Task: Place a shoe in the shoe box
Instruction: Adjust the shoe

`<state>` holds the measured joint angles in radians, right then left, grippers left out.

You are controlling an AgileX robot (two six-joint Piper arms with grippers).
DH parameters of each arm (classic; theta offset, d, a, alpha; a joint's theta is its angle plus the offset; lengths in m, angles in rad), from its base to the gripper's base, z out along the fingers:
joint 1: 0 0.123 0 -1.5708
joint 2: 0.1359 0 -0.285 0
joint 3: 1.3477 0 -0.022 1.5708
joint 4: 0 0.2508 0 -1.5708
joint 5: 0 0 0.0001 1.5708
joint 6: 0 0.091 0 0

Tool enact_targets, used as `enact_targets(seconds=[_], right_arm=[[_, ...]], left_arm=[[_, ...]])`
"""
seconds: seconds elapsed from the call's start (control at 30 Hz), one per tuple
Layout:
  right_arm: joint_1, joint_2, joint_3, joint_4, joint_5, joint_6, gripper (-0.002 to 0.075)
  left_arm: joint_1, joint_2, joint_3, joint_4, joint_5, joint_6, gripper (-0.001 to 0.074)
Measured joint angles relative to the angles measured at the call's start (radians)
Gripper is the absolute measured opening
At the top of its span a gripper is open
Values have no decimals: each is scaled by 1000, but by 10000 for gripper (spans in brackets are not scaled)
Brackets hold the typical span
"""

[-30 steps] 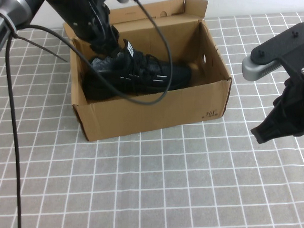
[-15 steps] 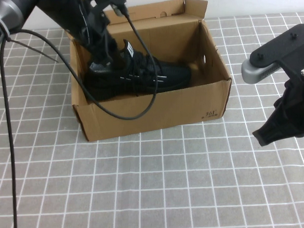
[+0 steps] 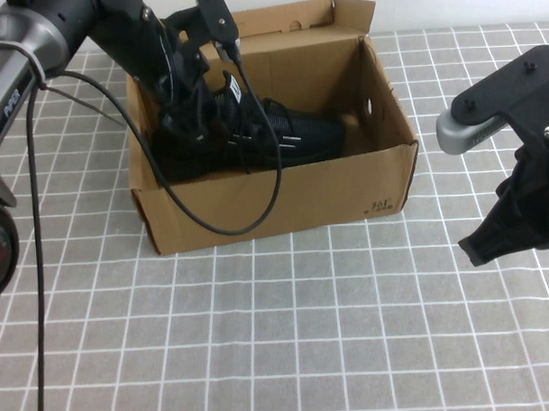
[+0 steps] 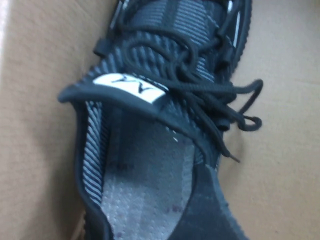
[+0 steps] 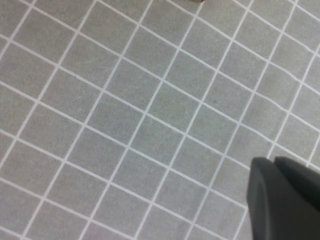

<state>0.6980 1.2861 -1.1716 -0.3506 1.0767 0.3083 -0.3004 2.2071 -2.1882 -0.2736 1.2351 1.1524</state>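
The black knit shoe (image 3: pixel 286 135) lies on its sole inside the open brown shoe box (image 3: pixel 274 204), toe toward the right wall. My left gripper (image 3: pixel 188 114) reaches down into the box's left end at the shoe's heel opening and is part open at the shoe's collar. In the left wrist view the shoe (image 4: pixel 150 100) fills the picture, with its grey lining, tongue label and laces; one dark finger (image 4: pixel 212 215) lies on the collar edge. My right gripper (image 3: pixel 492 243) hangs over the mat to the right of the box, shut and empty; it also shows in the right wrist view (image 5: pixel 282 200).
The box's lid flap (image 3: pixel 286 20) stands up at the back. A black cable (image 3: pixel 257 215) from the left arm loops over the box's front wall. Grey checked mat (image 3: pixel 288 331) covers the table in front of the box and to its right.
The shoe has not moved in the box and still rests on its floor. My left arm has moved down over the heel. The right arm has barely moved.
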Motion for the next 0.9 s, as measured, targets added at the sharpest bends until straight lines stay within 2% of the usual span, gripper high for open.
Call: enact_targets(seconds=[0.6,0.7,0.9], right_arm=[[0,0,0,0,-3,0,-16],[0,0,0,0,-3,-2,-13],[0,0,0,0,-8,-2,-15]], left_arm=[[0,110,0,-121,-157,36,429],[0,124,0,-142,-176,40,385],[2,148,0,-159,-214,40,230]])
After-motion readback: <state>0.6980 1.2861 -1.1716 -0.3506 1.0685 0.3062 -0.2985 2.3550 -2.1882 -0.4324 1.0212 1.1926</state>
